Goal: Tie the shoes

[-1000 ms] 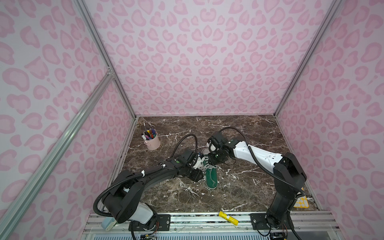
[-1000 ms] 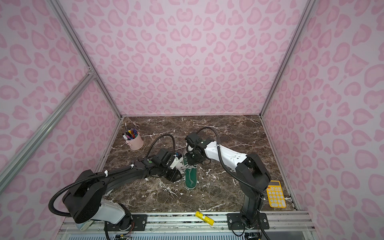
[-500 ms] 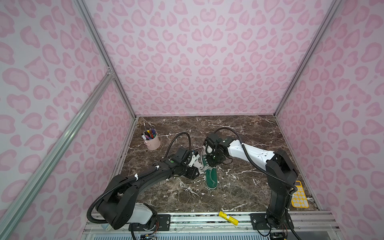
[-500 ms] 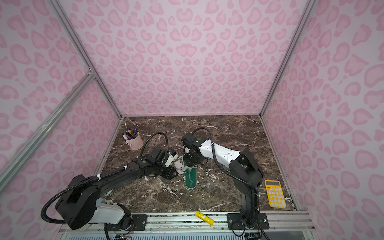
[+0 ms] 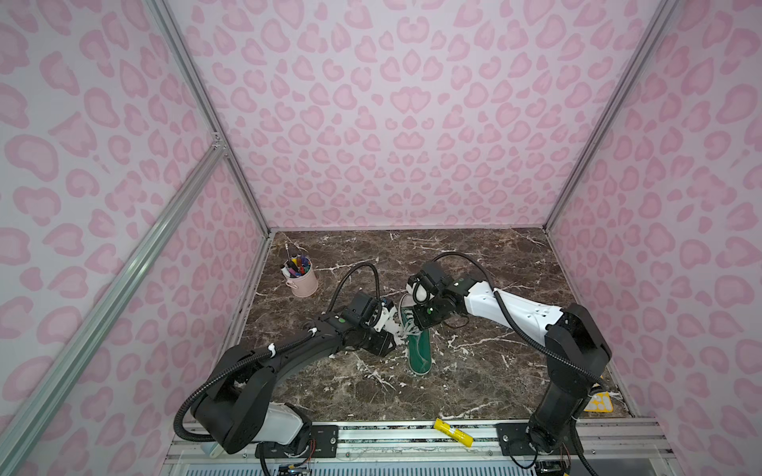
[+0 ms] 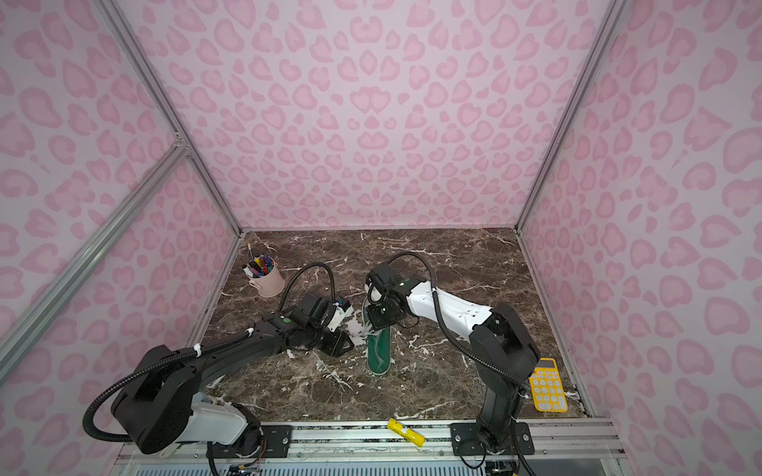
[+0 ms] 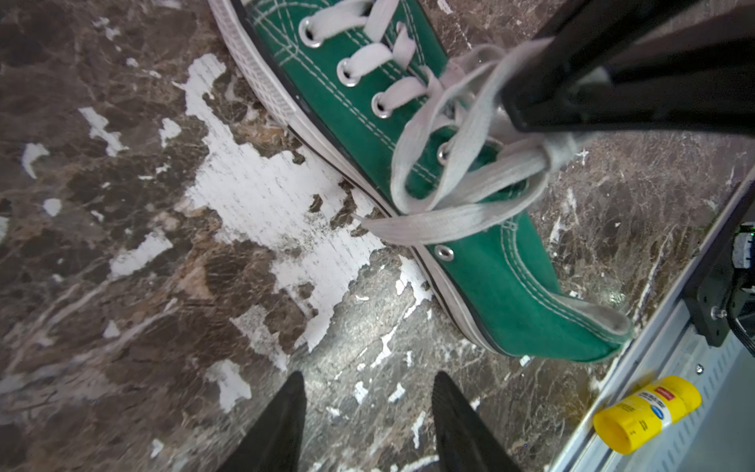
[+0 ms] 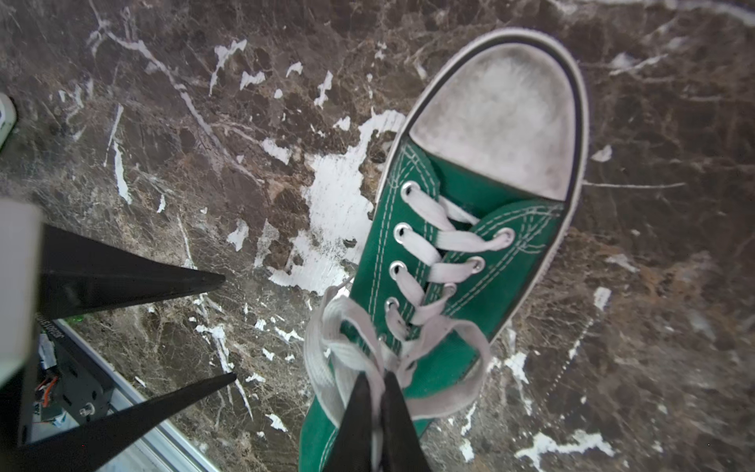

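Your right gripper (image 8: 378,380) has its fingers pinched together on the gathered laces (image 8: 347,355), directly above the top eyelets of the shoe (image 8: 527,220). Your left gripper (image 7: 369,378) hangs with fingers apart and nothing between them, just beside the shoe's left flank and pointing at it. The shoe lies flat, heel toward you and toe away. A loose lace end (image 7: 429,229) crosses the shoe and spills over that left flank, so I judge the left arm the nearer one to take it.
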Tool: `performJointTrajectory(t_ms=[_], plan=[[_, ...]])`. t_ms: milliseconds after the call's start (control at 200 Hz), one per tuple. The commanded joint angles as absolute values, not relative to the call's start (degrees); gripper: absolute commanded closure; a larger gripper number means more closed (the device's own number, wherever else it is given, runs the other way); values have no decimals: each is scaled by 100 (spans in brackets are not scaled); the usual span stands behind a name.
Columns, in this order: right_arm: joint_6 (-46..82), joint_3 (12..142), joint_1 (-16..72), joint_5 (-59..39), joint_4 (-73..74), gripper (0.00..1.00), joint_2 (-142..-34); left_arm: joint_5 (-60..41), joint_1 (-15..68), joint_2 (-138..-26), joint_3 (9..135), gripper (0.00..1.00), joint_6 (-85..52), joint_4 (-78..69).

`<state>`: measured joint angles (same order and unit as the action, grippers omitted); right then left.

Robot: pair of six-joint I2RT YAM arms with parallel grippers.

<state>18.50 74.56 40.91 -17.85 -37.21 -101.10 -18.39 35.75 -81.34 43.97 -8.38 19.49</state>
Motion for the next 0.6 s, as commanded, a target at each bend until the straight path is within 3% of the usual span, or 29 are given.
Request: performJointTrajectory(t_ms=[0, 455, 595], plan=[[2083, 7245, 3996, -2074, -3307, 89, -10013, -1974, 3562, -8167, 4473, 47, -783, 1853], [2823, 6209, 3511, -3142, -1726, 89, -9589, -2081, 3572, -8211, 4542, 43, -910, 1688], [2959, 5957, 3455, -3310, -1354, 83, -9465, -2297, 3520, -8331, 4584, 41, -1247, 1364]])
